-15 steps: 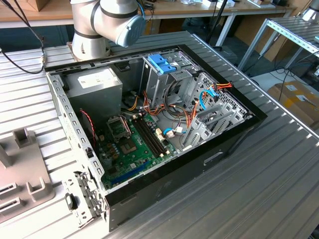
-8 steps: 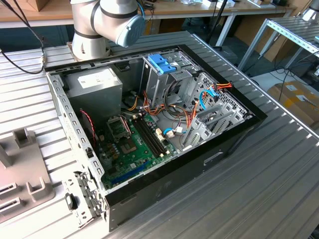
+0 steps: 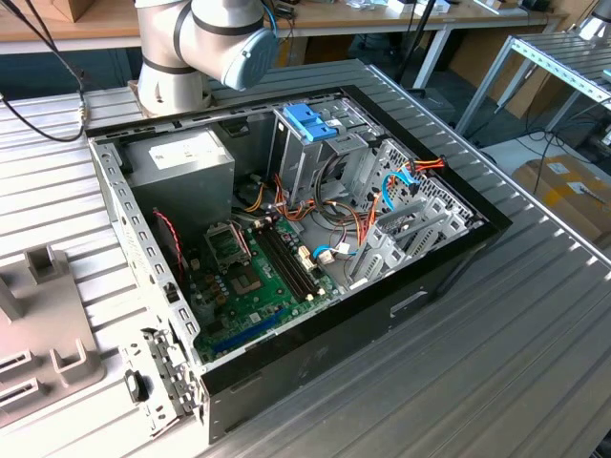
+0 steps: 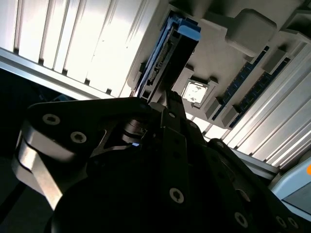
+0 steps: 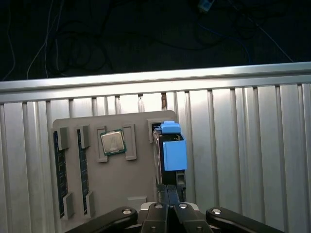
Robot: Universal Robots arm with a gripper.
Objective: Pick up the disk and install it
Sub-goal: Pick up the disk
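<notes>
Gripper [image 5: 168, 188] sits nearest the lens in both wrist views: dark body and linkages, its two fingers [image 5: 163, 196] pressed together with only a seam between them, nothing seen clamped. The tips hang over one end of the disk [image 4: 163, 60]; contact or not, cannot tell. Largest thing in the scene is the ribbed aluminium table [image 3: 535, 315]. On it lies an open black computer case [image 3: 315, 358], on its side. Inside are a green motherboard [image 3: 253, 277], a grey power supply [image 3: 181, 157] with a white sticker in the far corner, a metal drive cage [image 3: 310, 124] with a blue plastic top, and orange and blue cables [image 3: 401, 176] strung toward the front bays. At the far side of the case the arm [image 3: 205, 38], grey with a blue joint cap, rises out of the exterior view. At the exterior view's left, beside the case, is a grey holder tray [image 3: 57, 334] with moulded pockets. The disk stands on edge in a slot of that tray, connector end up toward the gripper, light-blue frame [image 5: 175, 154] along its side. Two memory sticks [image 5: 59, 179] lie side by side in long narrow slots of the same tray. Between them and the disk, touching neither, a square processor chip [image 5: 112, 142] lies flat in its own pocket.
</notes>
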